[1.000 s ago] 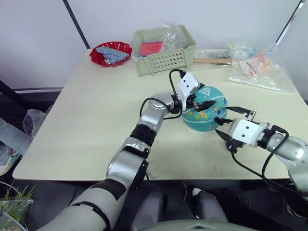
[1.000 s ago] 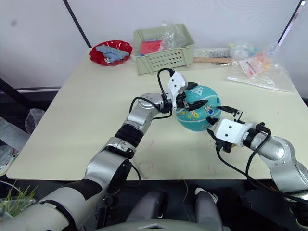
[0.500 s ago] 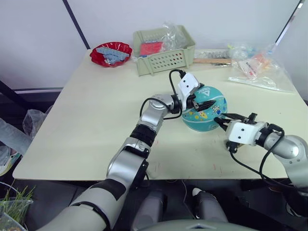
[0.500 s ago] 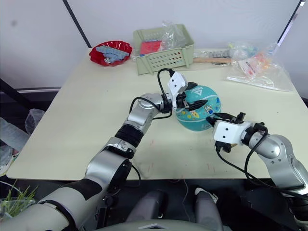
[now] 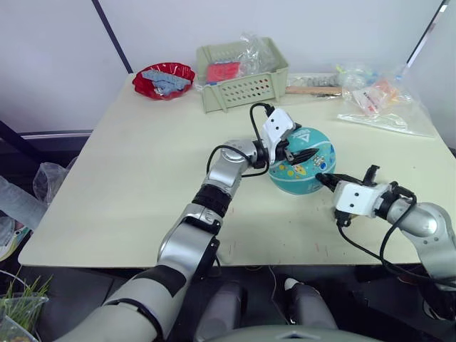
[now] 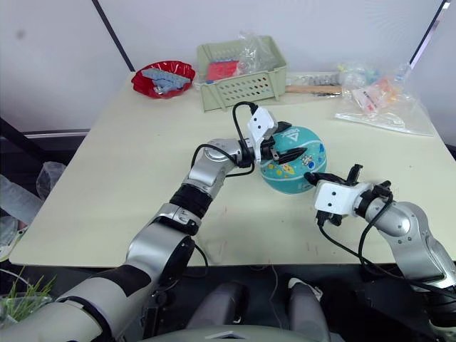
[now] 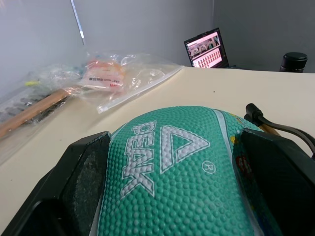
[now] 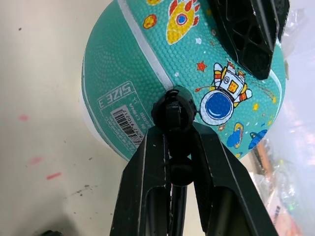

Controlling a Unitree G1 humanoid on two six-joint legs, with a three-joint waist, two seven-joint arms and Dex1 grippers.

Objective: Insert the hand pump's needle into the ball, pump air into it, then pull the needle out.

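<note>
Pale tabletop point(image 5: 128, 178) fills most of the head view, with a grey wall behind it, a red bowl point(image 5: 164, 78) at the upper left and a green basket point(image 5: 242, 75) at the top middle. Clear bags point(image 5: 385, 103) lie at the upper right. The ball point(image 5: 303, 171) sits on the tabletop just right of the middle. The left gripper point(image 5: 296, 153) comes in from the lower left with its arm bent at the elbow, and its fingers point(image 7: 83, 172) press on two sides of the ball near the top to hold it steady. The right gripper point(image 8: 172, 142) reaches in low from the lower right, almost level with the tabletop. Its fingers point(image 8: 147, 172) are squeezed shut on the black fitting of the needle point(image 8: 173, 110), and the fitting touches the ball's side next to the size label. The pin is too small to see, so I cannot tell how deep it is. The black hose point(image 7: 275, 125) curls by the ball in the left wrist view. I think this is the step of pulling the needle out. Next, the right arm should pull straight out, gently, while the left keeps the ball from rolling. A crooked pull could bend the pin.
</note>
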